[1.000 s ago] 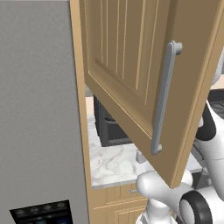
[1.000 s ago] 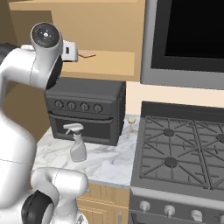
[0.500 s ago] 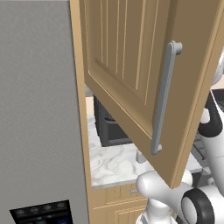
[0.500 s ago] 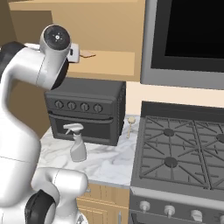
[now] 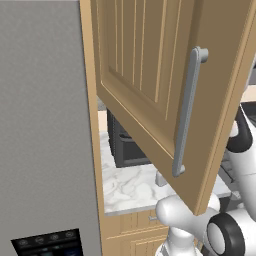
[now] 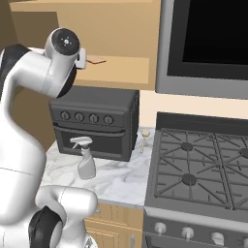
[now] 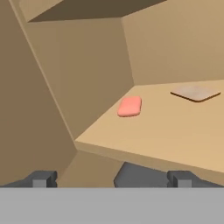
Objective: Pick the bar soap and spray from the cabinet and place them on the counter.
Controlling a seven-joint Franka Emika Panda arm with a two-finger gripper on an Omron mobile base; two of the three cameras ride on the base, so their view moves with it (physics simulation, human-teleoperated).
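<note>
A pink bar soap (image 7: 129,106) lies flat on the shelf of the open cabinet (image 6: 123,70), toward its left inner wall. My gripper (image 7: 111,179) is open in front of the shelf's front edge and a little below it, apart from the soap, with nothing between its fingertips (image 7: 41,178). In the right base view my hand (image 6: 81,57) sits at the shelf's left end, mostly hidden behind the arm's joint. The light grey spray bottle (image 6: 86,159) stands upright on the white marble counter (image 6: 121,178), in front of the toaster oven. The grooved cabinet door (image 5: 150,85) hangs wide open.
A thin tan board (image 7: 195,92) lies on the shelf right of the soap. A dark toaster oven (image 6: 94,121) stands on the counter under the cabinet, with a small wooden utensil (image 6: 144,138) beside it. The stove (image 6: 198,169) and microwave (image 6: 208,43) are right; a grey fridge (image 5: 45,125) is left.
The arm's upper joint has swung a little to the right, toward the cabinet shelf. The spray bottle and cabinet door have not moved.
</note>
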